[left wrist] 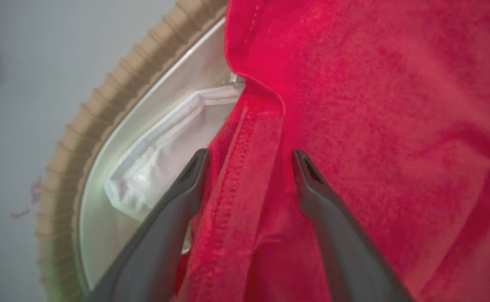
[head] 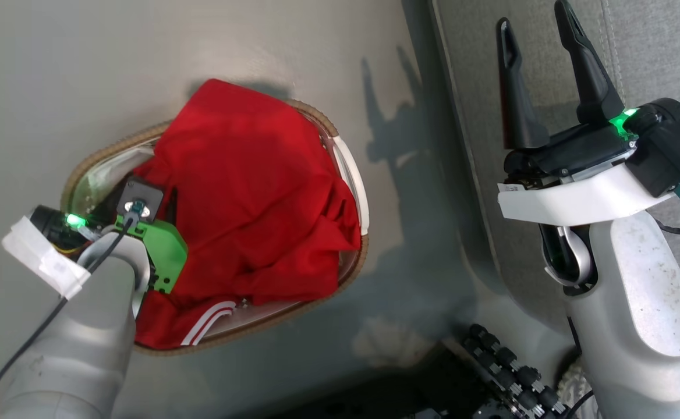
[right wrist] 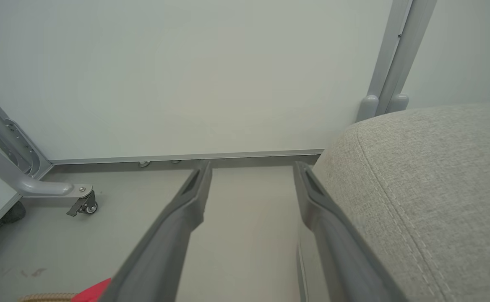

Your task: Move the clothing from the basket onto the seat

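Red clothing [head: 258,192] with white stripes at one hem is heaped in the basket [head: 107,148], an oval tub with a brown woven rim standing on the floor. My left wrist [head: 142,233] hangs over the basket's left part, fingers pointing down out of sight. In the left wrist view my left gripper [left wrist: 250,157] is open, and a hemmed fold of the clothing [left wrist: 354,126] lies between its fingers. The rim [left wrist: 81,138] and white liner [left wrist: 165,167] show beside it. My right gripper [head: 535,17] stands open and holds nothing, raised at the edge of the grey seat [head: 660,52]; the right gripper [right wrist: 252,167] has the seat [right wrist: 429,188] to its right.
Grey floor [head: 55,70] surrounds the basket. Dark rollers of my base [head: 509,372] sit at the bottom. Ahead of the right gripper are a pale wall panel [right wrist: 207,75] and a grey frame leg on a caster [right wrist: 87,205].
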{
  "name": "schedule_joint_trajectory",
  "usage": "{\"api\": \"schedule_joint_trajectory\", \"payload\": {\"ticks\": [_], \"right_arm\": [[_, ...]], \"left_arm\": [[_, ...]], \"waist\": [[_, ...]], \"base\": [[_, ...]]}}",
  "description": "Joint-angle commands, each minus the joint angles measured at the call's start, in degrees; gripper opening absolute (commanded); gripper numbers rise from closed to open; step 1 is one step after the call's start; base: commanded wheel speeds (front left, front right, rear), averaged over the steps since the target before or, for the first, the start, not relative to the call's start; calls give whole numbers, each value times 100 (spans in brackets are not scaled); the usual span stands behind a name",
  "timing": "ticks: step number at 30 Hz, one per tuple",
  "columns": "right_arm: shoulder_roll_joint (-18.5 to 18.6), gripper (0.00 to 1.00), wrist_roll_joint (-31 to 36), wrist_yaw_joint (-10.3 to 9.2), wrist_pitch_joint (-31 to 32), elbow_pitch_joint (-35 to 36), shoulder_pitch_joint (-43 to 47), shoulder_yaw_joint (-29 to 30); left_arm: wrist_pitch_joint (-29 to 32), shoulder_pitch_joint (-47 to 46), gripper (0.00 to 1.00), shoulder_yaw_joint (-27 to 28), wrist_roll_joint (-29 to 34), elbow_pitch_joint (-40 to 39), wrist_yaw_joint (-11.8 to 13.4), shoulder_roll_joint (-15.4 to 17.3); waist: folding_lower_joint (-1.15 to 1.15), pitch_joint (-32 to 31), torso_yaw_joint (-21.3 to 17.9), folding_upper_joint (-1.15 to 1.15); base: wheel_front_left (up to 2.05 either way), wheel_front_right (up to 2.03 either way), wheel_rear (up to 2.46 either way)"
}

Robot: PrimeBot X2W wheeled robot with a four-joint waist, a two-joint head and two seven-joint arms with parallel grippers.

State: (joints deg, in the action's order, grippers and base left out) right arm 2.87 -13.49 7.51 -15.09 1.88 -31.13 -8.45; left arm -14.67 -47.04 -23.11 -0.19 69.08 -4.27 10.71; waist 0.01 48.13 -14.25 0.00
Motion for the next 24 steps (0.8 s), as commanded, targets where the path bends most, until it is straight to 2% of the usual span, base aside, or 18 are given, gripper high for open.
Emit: {"api": "schedule_joint_trajectory", "payload": {"ticks": [1,13,14,15,16,24], "right_arm": [[11,100,-55,-5,-11,29,-40,-21],[12,100,-221,-4,-11,20,-28,-92],[12,100,-225,-4,-11,14,-31,-94],[13,100,-231,-4,-12,-1,-38,-95],[13,100,-241,-4,-11,-17,-45,-101],[15,100,-215,-4,-12,-183,15,-66]], "left_arm": [[46,-180,100,-29,24,94,14,57],[496,-491,100,-305,-131,429,-322,-107],[495,-490,85,-335,-146,439,-332,-129],[504,-469,19,-385,-181,446,-326,-166],[495,-435,0,-428,-209,441,-319,-209],[170,-46,0,-995,-991,311,-324,-503]], "waist": [[-1,210,-147,0],[-1,300,-255,0],[-1,294,-253,0],[-1,281,-253,0],[-1,264,-256,0],[-1,-207,-237,0]], "base": [[0,0,0],[0,0,0],[0,0,0],[0,0,0],[0,0,0],[0,0,0]]}}
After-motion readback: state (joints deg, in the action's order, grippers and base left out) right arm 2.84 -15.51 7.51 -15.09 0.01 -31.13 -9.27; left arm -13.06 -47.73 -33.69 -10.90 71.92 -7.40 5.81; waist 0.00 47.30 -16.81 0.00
